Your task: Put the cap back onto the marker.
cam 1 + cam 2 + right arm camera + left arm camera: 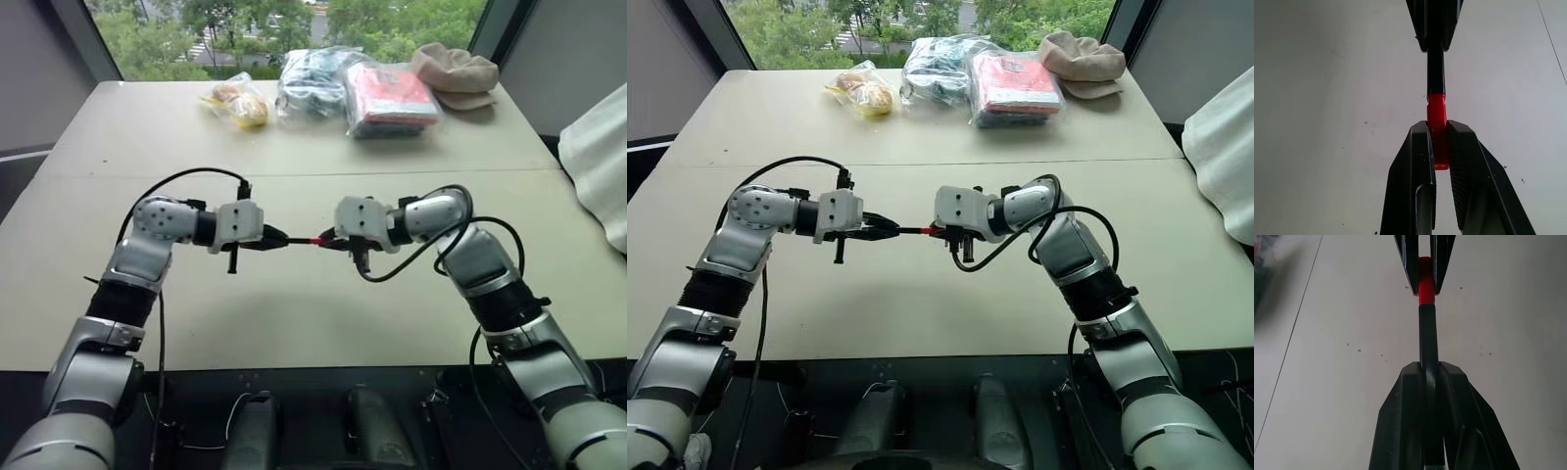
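The two robot arms meet in the air above the big pale table (294,313). The left gripper (277,239) points toward the right one, and its two black fingers are closed tight on the marker (1427,340), a thin black stick like a pen. The marker sticks straight out from the fingers, level over the table, well above the top.

The right gripper (328,241) points back at the left one. Its two black fingers are squeezed on the cap (1437,128), a tiny red plastic tube, much shorter than the marker. The cap sits on the end of the marker, red touching black, in one straight line. I cannot tell if it is pushed all the way on.

At the far side of the table, near the window, lie a clear bag of yellow food (237,102), a crinkly clear plastic bag (313,78), a red packet in clear wrap (390,98) and a soft tan hat (456,74).
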`<state>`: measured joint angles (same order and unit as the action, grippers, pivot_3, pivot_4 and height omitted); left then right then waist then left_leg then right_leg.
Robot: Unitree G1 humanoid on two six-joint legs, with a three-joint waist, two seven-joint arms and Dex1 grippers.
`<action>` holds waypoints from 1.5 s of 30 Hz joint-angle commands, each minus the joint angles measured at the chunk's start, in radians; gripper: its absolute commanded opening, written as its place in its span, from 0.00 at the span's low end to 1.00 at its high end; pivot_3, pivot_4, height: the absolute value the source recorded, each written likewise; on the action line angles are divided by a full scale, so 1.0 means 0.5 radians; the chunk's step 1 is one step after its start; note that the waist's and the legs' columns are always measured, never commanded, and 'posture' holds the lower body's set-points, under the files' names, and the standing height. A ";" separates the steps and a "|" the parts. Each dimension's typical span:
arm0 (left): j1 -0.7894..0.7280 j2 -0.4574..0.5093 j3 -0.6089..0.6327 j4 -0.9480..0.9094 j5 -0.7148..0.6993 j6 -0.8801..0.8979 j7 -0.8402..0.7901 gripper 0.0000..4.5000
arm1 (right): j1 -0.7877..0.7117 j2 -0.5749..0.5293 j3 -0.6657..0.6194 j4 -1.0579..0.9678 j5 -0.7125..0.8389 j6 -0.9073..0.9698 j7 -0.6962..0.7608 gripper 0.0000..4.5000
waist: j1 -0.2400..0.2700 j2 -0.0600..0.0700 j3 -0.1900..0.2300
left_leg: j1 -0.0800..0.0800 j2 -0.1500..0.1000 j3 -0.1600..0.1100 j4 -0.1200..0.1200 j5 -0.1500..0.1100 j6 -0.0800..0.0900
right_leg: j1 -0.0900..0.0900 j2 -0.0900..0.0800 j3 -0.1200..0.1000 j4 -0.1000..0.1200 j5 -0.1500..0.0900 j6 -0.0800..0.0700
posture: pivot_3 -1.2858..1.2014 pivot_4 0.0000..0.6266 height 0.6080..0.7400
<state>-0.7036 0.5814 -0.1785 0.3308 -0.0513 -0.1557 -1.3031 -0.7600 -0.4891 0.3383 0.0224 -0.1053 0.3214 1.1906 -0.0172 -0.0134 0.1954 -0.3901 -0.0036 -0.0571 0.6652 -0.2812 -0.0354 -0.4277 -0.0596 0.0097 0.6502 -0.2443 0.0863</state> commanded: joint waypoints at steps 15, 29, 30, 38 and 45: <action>-0.059 -0.133 0.055 -0.187 -0.102 0.033 0.078 0.00 | -0.092 0.278 -0.058 -0.241 0.334 0.073 0.104 0.02 | 0.000 0.000 0.000 | 0.000 0.000 0.000 0.000 0.000 0.000 | 0.000 0.000 0.000 0.000 0.000 0.000 | 0.52 0.24 1.00; -0.056 -0.133 0.072 -0.224 -0.107 0.048 0.058 0.00 | -0.110 0.318 0.007 -0.093 0.278 -0.130 0.166 0.02 | -0.001 0.000 0.000 | 0.000 0.000 0.000 0.000 0.000 0.000 | 0.000 0.000 0.000 0.001 0.000 0.000 | 0.52 0.24 1.00; -0.055 -0.133 0.071 -0.224 -0.106 0.046 0.058 0.00 | -0.114 0.305 0.021 -0.067 0.250 -0.183 0.170 0.02 | -0.001 0.000 0.000 | 0.000 0.000 0.000 0.000 0.000 0.000 | 0.000 0.000 0.000 0.001 0.000 0.000 | 0.52 0.24 1.00; -0.057 -0.119 0.066 -0.192 -0.094 0.039 0.036 0.00 | -0.139 0.261 0.051 0.022 0.149 -0.412 0.255 0.02 | -0.001 0.000 0.000 | 0.000 0.000 0.000 0.000 0.000 0.000 | 0.000 0.000 0.000 0.001 0.000 0.000 | 0.52 0.24 1.00; -0.069 -0.125 0.053 -0.154 -0.069 0.007 0.056 0.00 | -0.163 0.259 0.066 0.074 0.067 -0.452 0.250 0.02 | -0.002 0.000 0.000 | 0.000 0.000 0.000 0.000 0.000 0.000 | 0.000 0.000 0.000 0.002 0.000 0.000 | 0.52 0.24 1.00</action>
<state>-0.6975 0.5727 -0.1270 0.2993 -0.0653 -0.1246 -1.3160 -0.8008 -0.4341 0.2645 0.1244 -0.1301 0.1593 1.2692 -0.0182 -0.0134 0.1953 -0.3900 -0.0036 -0.0572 0.6654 -0.2811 -0.0355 -0.4278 -0.0596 0.0097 0.6510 -0.2443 0.0863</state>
